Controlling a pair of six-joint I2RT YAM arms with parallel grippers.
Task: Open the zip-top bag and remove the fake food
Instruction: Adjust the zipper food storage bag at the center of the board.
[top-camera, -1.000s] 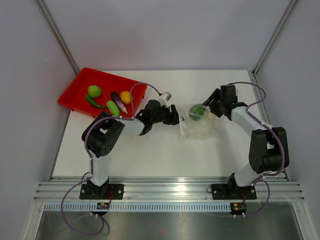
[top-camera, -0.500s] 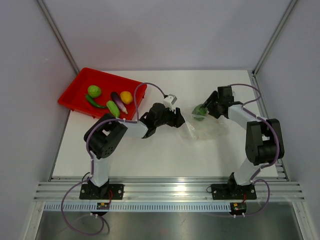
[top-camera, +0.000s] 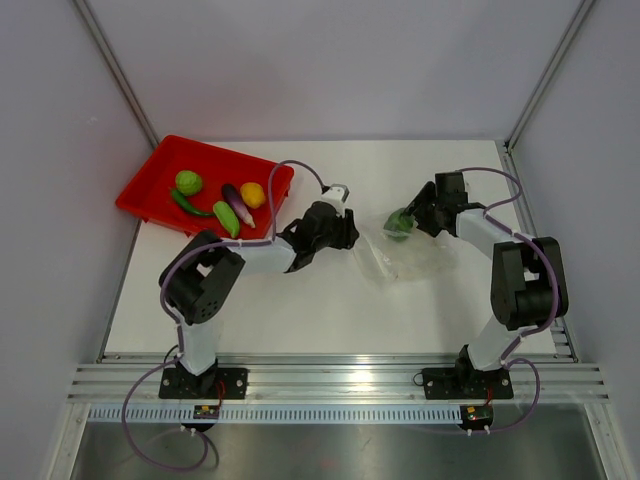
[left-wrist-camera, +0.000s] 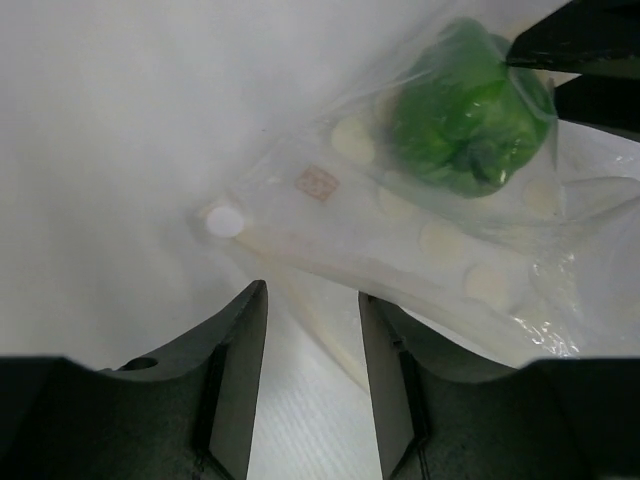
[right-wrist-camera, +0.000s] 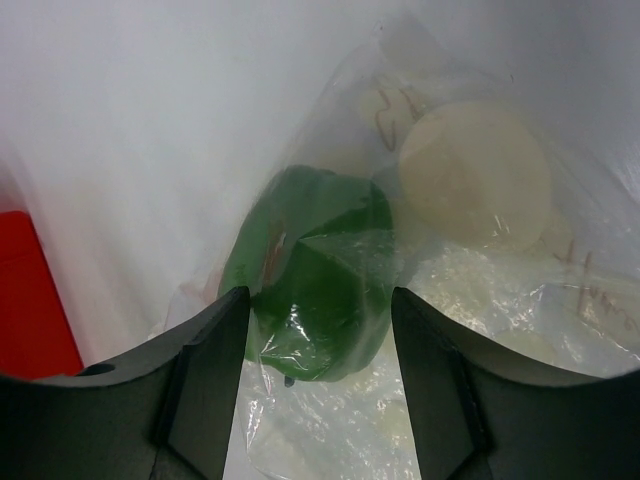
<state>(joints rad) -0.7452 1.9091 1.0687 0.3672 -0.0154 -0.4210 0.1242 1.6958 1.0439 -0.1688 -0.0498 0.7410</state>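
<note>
The clear zip-top bag (top-camera: 400, 260) lies mid-table with a green pepper (top-camera: 398, 222) of the fake food inside. My right gripper (top-camera: 412, 218) is closed on that pepper (right-wrist-camera: 315, 260) through the plastic (right-wrist-camera: 480, 300), one finger on each side (right-wrist-camera: 318, 292). My left gripper (top-camera: 347, 229) sits at the bag's left edge. In the left wrist view its jaws (left-wrist-camera: 312, 292) stand apart, and a fold of the bag (left-wrist-camera: 420, 250) dips between them near the right finger. The pepper (left-wrist-camera: 465, 110) shows beyond.
A red tray (top-camera: 160, 180) at the back left holds several fake food pieces: a round green one (top-camera: 188, 182), a purple one (top-camera: 234, 199), a yellow one (top-camera: 252, 194). Grey walls close in both sides and the back.
The right gripper shifted the pepper and bag slightly right, then held still. The left gripper advanced toward the bag's edge, then drew back a little, and its jaws have narrowed.
</note>
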